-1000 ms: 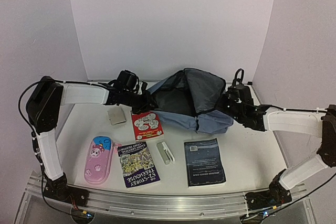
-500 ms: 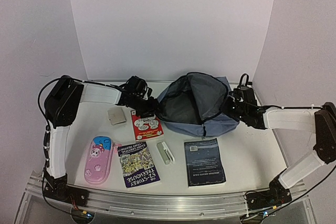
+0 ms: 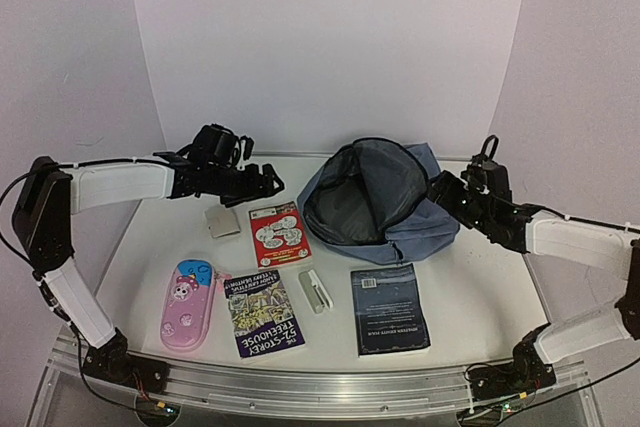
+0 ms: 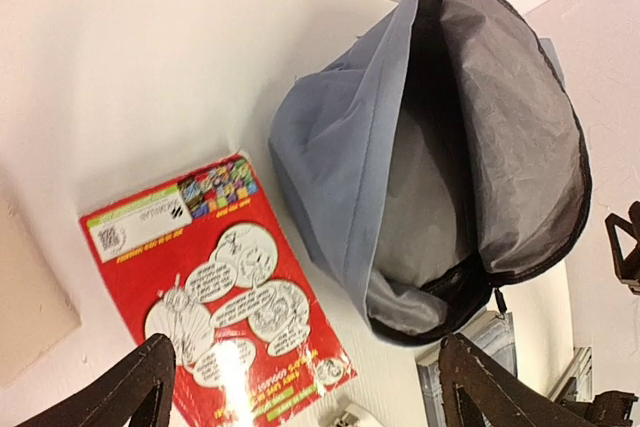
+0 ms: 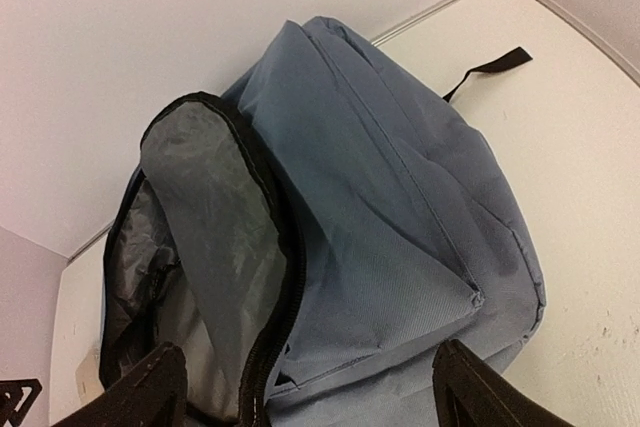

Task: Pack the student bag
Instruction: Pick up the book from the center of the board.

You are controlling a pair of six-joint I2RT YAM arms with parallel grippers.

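1. The student bag (image 3: 375, 202) lies on the counter (image 3: 480, 287), its mouth gaping and grey lining showing.
2. The left gripper (image 3: 268, 185) hovers left of the bag, jaws wide, holding nothing.
3. The right gripper (image 3: 441, 191) sits close at the bag's right side, jaws wide, empty.
4. A red booklet (image 3: 279, 234) lies just left of the bag.

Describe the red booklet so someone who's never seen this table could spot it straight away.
Find the big slate-blue student bag, open at the back of the table. Beside its mouth, toward the left arm, a thin red booklet lies flat. It is the only red cover, with white cartoon bubbles, unlike the plain tan pad beside it and the purple book in front.
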